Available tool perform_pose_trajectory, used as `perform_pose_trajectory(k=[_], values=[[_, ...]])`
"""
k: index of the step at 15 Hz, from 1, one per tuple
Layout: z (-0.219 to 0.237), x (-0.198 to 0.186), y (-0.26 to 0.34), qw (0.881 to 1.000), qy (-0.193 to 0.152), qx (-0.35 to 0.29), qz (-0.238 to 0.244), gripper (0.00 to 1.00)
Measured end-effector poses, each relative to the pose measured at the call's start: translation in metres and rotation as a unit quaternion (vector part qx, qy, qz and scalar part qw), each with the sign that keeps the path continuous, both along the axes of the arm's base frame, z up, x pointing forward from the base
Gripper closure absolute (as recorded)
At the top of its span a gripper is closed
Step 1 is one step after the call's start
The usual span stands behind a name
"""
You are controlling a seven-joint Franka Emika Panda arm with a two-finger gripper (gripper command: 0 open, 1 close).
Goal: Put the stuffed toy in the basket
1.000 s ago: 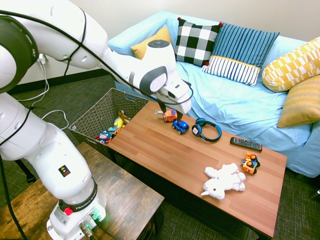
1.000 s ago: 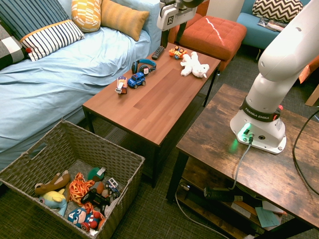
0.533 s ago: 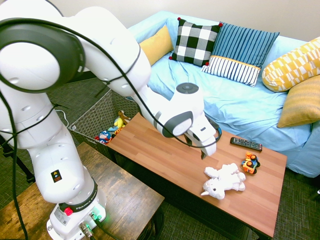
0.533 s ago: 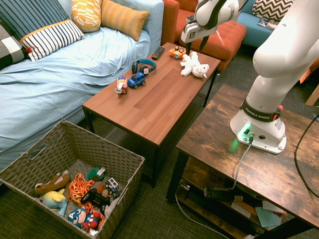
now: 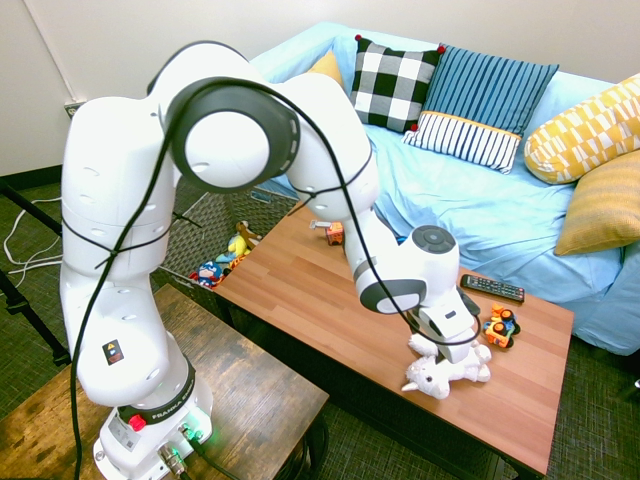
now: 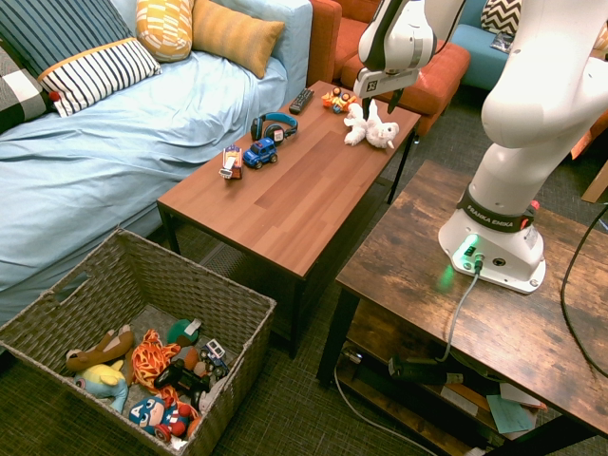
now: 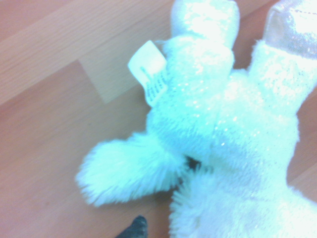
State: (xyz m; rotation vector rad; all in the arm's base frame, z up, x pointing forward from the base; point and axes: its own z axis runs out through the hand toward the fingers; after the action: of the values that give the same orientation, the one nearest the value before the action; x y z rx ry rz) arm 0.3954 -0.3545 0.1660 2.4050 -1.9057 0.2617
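Far end of tabletop, away from arm base: toy, white plush lying flat close to the front edge, limbs splayed, sewn tag showing. Directly above: gripper, pointing down, jaws apart, not yet closed on anything. Just beyond, toward the sofa-side edge: small orange car and remote. Far off, on the floor past the opposite end: basket, already part-filled. Likely failures: pinch on a floppy limb only, hence slipping in transit; sideways nudge toward the front edge; stray contact with the car.
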Motion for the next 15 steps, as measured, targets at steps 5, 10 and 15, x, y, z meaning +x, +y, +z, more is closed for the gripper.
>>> perform_pose_trajectory(k=[5, 10, 15], values=[[-0.049, -0.001, -0.036, 0.999, 0.007, 0.009, -0.045, 0.0], [-0.077, 0.01, -0.05, 0.998, 0.001, 0.016, -0.058, 1.0], [-0.08, 0.014, -0.047, 0.998, -0.005, 0.024, -0.057, 1.0]])
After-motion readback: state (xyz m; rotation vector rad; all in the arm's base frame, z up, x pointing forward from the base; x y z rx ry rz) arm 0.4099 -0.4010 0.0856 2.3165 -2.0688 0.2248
